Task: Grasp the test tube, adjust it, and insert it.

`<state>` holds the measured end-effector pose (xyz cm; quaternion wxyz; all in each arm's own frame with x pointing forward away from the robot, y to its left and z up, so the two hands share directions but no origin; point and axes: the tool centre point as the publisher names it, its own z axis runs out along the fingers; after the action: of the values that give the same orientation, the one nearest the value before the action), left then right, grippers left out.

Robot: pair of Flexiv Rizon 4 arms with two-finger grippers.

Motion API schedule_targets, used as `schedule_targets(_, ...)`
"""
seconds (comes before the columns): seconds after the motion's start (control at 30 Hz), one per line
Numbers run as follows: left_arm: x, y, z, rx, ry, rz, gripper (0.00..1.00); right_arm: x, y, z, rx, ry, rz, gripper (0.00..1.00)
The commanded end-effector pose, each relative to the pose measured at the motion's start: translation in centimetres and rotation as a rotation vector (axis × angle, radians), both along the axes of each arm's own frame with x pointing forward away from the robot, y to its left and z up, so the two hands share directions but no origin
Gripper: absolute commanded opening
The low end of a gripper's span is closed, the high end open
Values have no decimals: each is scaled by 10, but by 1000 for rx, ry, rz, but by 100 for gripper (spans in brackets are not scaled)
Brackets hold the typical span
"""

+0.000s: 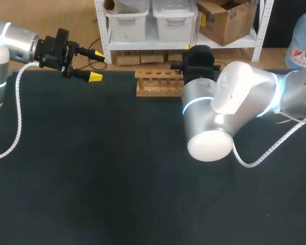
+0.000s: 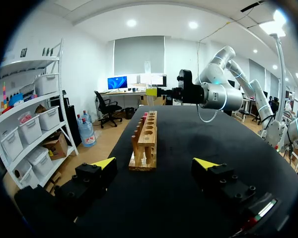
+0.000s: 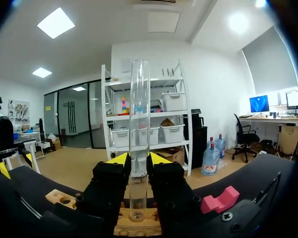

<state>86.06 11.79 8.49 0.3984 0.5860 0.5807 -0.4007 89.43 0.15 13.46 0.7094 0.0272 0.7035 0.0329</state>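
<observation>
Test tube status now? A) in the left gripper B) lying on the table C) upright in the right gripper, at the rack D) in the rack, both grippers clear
C: in the right wrist view the test tube stands upright, pinched between the right gripper's fingers, lower end at the wooden rack; the left gripper is open and empty.

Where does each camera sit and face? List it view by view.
Head view: above and behind, looking down on the table; left gripper and right arm show.
Left wrist view: faces along the wooden rack toward the right arm; left gripper open.
Right wrist view: faces over the rack; right gripper holds the test tube upright.
Shared: all three show the rack.
</observation>
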Motion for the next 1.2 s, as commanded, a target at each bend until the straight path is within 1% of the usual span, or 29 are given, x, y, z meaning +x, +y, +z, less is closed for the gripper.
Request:
schedule_targets(0.03, 1, 0, 0, 1, 0, -1, 100, 4, -3, -6, 5, -6, 32, 0)
schedule_targets(0.33, 1, 0, 0, 1, 0, -1, 100, 1, 2, -24, 25, 16, 33, 0)
schedule_targets(0.43, 1, 0, 0, 1, 0, -1, 100, 2, 3, -32, 34, 33, 42, 0)
schedule_targets(0.67, 1, 0, 0, 1, 0, -1, 100, 6, 6, -44, 41, 45, 42, 0)
schedule_targets(0.9, 1, 0, 0, 1, 0, -1, 100, 9, 8, -51, 51, 46, 37, 0)
schedule_targets(1.2, 1, 0, 0, 1, 0, -1, 100, 5, 6, -61, 64, 42, 24, 0)
